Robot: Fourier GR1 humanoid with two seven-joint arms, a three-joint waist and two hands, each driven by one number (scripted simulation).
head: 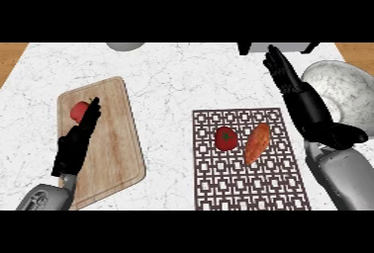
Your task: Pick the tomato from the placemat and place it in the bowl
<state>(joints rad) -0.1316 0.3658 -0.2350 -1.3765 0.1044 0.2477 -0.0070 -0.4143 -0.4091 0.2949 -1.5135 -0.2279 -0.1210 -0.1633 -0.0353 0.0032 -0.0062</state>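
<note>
**Two black hands over a marble counter, tomato lying on the placemat**

Two hands show. The right hand (303,101) has its fingers straight and relaxed, holding nothing, extended up the view between the placemat (248,185) and the bowl (343,89). The left hand (76,143) lies over a wooden cutting board (110,148) — fingers straight, tips near a red item (79,111). The tomato (225,138) sits on the patterned brown placemat, just beside an orange carrot-like vegetable (257,143). The white bowl stands at the counter's right edge.
</note>
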